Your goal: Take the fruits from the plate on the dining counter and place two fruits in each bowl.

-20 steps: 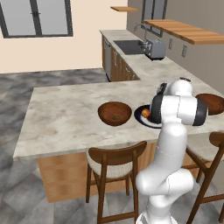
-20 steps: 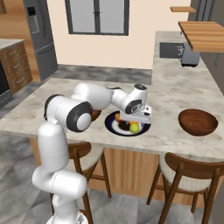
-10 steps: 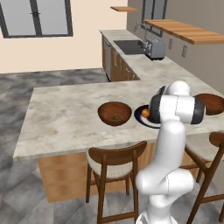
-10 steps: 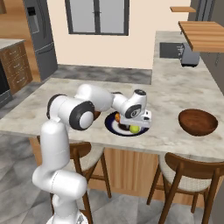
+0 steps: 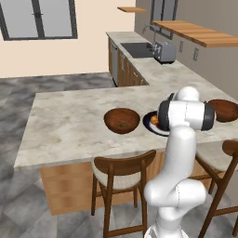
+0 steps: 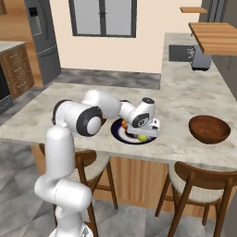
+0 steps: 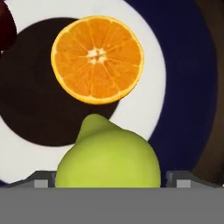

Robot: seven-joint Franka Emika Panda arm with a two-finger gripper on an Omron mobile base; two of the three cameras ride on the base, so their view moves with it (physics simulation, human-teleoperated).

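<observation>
On the dining counter (image 5: 69, 121) lies the navy plate (image 7: 188, 87) (image 6: 121, 137). My gripper (image 6: 147, 134) (image 7: 113, 179) is low over it and open, with the yellow-green fruit (image 7: 107, 155) (image 6: 142, 137) between its fingers. Just beyond lies the orange fruit (image 7: 97, 59) (image 5: 155, 120), cut face up. The red fruit (image 7: 5, 26) peeks in at the hand view's left edge. A dark brownish-green fruit (image 5: 122, 124) lies in the bowl (image 5: 122, 120) left of the plate. The other bowl (image 6: 209, 128) (image 5: 225, 109) stands to the right of the plate.
Wooden stools (image 5: 122, 169) (image 6: 200, 185) stand along the counter's near side. A sink and toaster (image 5: 163, 51) are on the far worktop. My own arm (image 5: 186, 114) covers part of the plate in the left base view.
The gripper has come down onto the plate and now straddles the yellow-green fruit. The fruits and bowls have not moved.
</observation>
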